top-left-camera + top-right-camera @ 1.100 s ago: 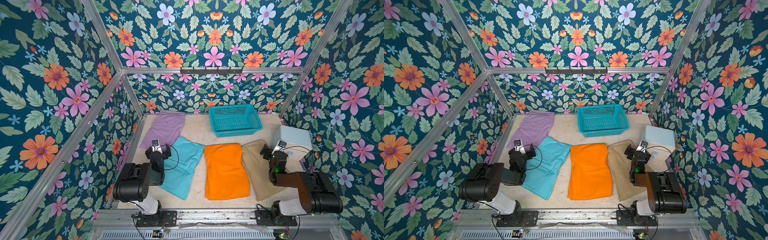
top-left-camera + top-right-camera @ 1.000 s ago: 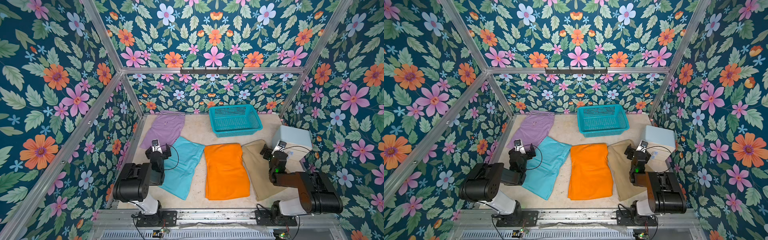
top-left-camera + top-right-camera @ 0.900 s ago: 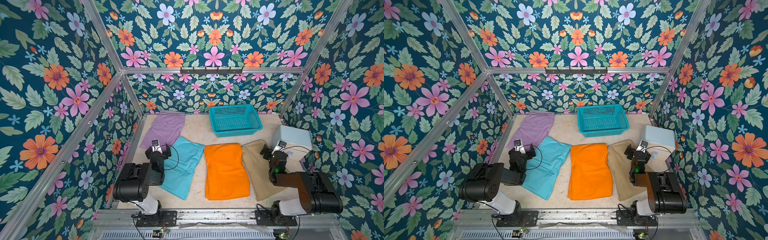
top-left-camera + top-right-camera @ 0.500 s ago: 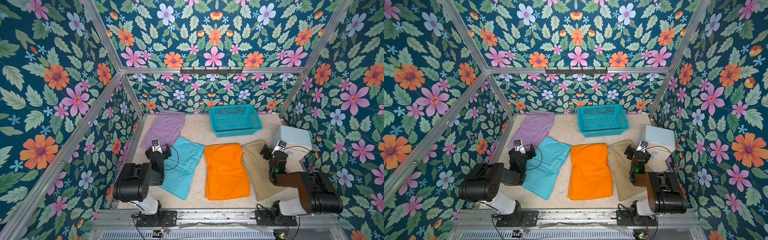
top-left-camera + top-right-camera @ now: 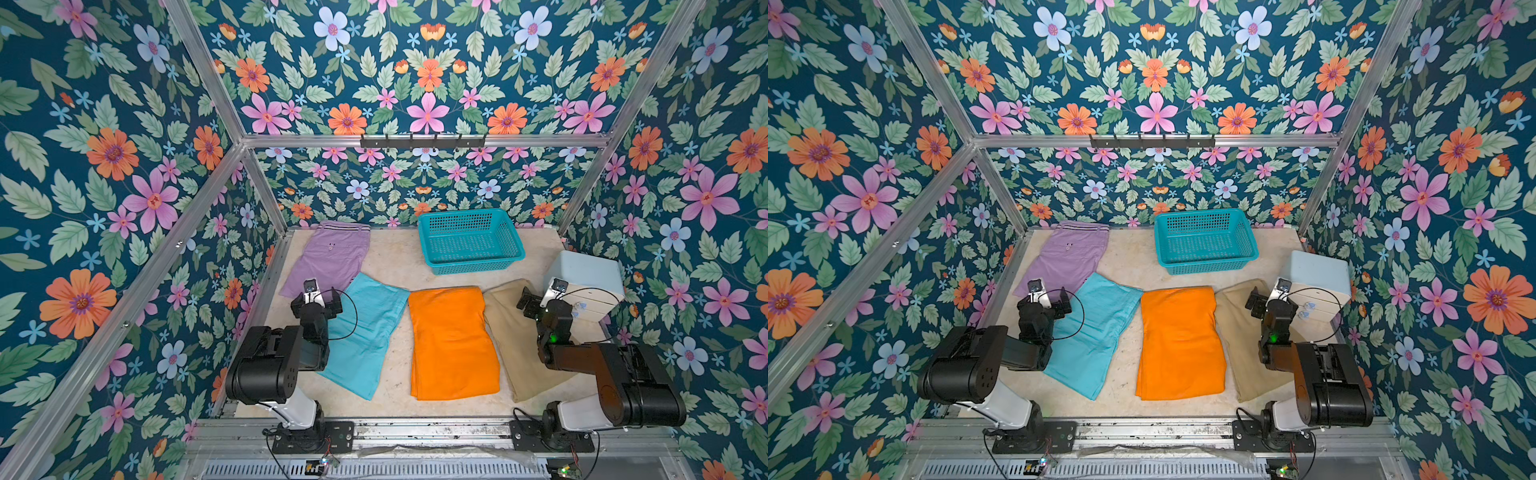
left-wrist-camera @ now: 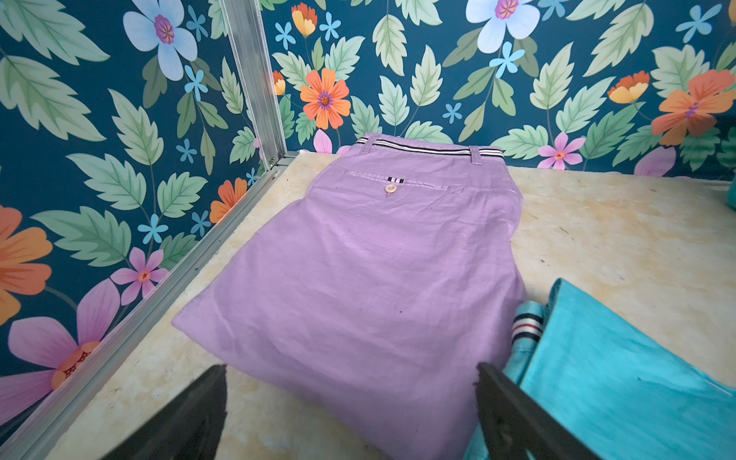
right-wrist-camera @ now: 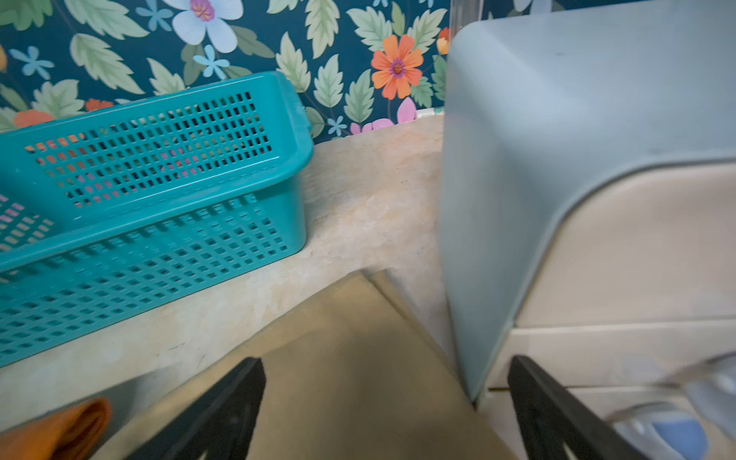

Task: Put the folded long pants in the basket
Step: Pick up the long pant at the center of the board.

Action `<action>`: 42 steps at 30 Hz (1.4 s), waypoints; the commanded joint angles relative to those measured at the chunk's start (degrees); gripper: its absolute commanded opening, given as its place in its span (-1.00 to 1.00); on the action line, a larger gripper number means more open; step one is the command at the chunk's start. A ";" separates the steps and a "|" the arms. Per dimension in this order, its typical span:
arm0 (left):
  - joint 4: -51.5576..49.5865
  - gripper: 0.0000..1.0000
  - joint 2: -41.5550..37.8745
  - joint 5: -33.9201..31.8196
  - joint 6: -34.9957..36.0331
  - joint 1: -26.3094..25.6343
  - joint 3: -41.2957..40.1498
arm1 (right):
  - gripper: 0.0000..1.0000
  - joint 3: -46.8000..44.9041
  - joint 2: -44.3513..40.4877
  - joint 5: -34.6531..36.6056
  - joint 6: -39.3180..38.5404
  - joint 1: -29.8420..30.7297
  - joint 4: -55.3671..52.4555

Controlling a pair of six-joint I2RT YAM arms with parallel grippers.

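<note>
Left hand (image 5: 318, 297) and right hand (image 5: 538, 301) hang released and empty; orange pants (image 5: 451, 340), khaki pants (image 5: 511, 332), turquoise pants (image 5: 365, 332) and lilac pants (image 5: 328, 257) all lie on the surface (image 5: 395, 257), teal basket (image 5: 473, 266) empty, so nothing is done yet.

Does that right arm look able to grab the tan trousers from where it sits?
Probably yes. The right gripper hangs open just above the tan trousers, with nothing between them. The pale-blue drawer box close beside it might crowd the move a little.
</note>
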 commanded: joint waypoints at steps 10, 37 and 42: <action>-34.25 0.99 -26.03 -9.18 -14.07 -9.55 12.16 | 0.99 0.36 -0.10 -7.48 -0.11 -2.18 -0.93; -102.42 0.55 13.03 39.55 -11.83 -21.81 67.71 | 0.18 17.87 -44.34 -6.90 95.51 44.36 -102.94; -108.65 0.51 20.49 37.24 -8.78 -23.26 75.68 | 0.25 14.42 -33.74 -0.37 107.28 61.23 -92.50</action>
